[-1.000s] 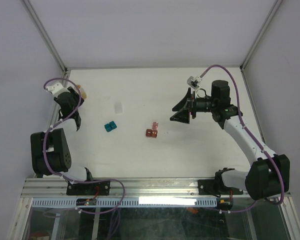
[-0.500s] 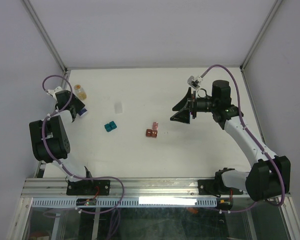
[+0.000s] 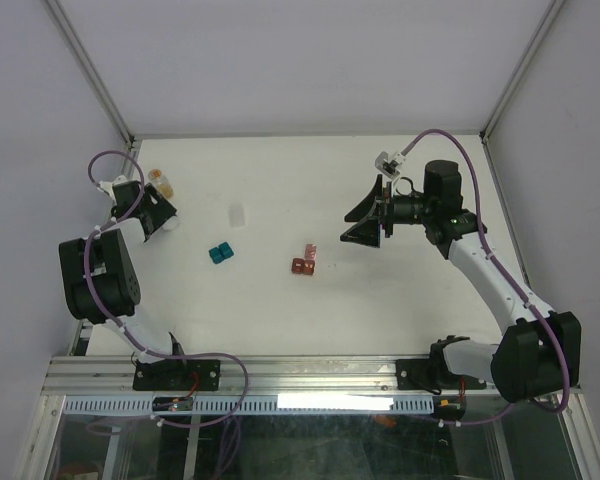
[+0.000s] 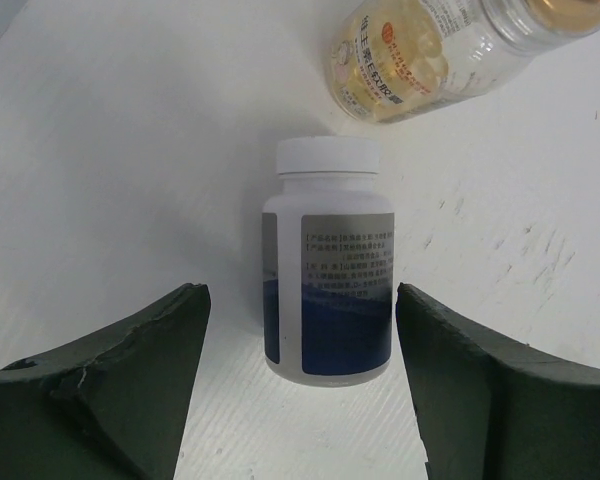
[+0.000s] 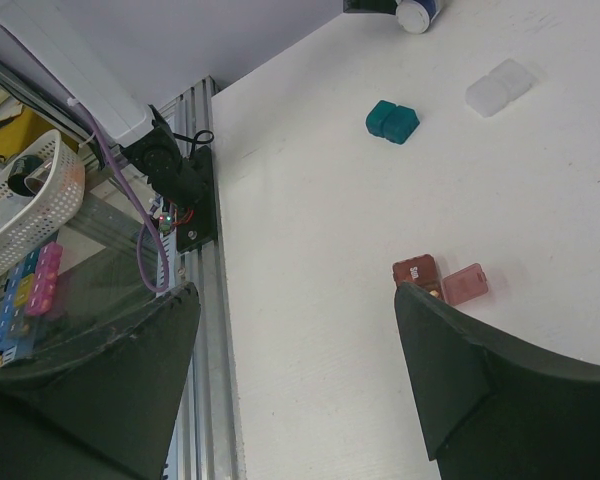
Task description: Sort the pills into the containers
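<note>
Both pincers gape: the left pincer straddles a white cylindrical plastic bottle without touching it; the right pincer hangs empty. A skewed squeeze could knock the bottle into the clear amber vial. The tiny dark red plastic box and the teal plastic box sit mid-tabletop.

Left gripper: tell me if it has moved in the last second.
Yes. The left gripper has turned and come down toward the table, and now stands open around the white bottle.

White bottle, amber vial near its cap, small clear box well apart
</note>
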`<action>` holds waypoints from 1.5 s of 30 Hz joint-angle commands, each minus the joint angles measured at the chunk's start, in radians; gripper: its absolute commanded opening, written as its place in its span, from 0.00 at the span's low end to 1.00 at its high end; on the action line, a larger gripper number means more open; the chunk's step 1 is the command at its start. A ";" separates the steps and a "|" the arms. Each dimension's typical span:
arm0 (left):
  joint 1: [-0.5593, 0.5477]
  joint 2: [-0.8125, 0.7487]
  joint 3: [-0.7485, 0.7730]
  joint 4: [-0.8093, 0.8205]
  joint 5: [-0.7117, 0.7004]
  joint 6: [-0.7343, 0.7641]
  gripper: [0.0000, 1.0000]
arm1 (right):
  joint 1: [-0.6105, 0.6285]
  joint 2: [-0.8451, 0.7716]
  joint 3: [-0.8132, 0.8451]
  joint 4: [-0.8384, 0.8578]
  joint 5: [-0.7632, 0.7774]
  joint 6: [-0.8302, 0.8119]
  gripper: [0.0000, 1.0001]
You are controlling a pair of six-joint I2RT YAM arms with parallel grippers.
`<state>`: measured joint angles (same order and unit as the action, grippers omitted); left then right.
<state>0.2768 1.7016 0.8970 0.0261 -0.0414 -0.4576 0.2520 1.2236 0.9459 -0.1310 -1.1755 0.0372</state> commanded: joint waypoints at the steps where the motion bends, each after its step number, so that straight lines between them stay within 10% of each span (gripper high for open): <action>1: 0.009 -0.071 0.024 0.018 0.027 -0.007 0.76 | -0.008 -0.033 0.005 0.044 -0.028 0.016 0.82; 23: -0.125 -0.790 -0.382 0.049 0.259 -0.118 0.59 | -0.005 0.120 -0.022 0.045 -0.020 -0.014 0.81; 30: -0.423 -0.826 -0.417 0.061 0.258 -0.195 0.53 | 0.012 0.293 -0.013 0.123 0.019 0.045 0.80; 39: -0.828 -0.674 -0.515 0.310 0.196 -0.043 0.50 | 0.047 0.601 0.166 0.039 0.117 0.133 0.45; 45: -0.950 -0.613 -0.764 0.866 0.295 0.287 0.52 | 0.062 0.708 0.246 -0.016 0.152 0.122 0.17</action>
<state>-0.6060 1.0710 0.2562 0.4446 0.1806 -0.4381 0.3038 1.9072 1.1210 -0.1162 -1.0485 0.1535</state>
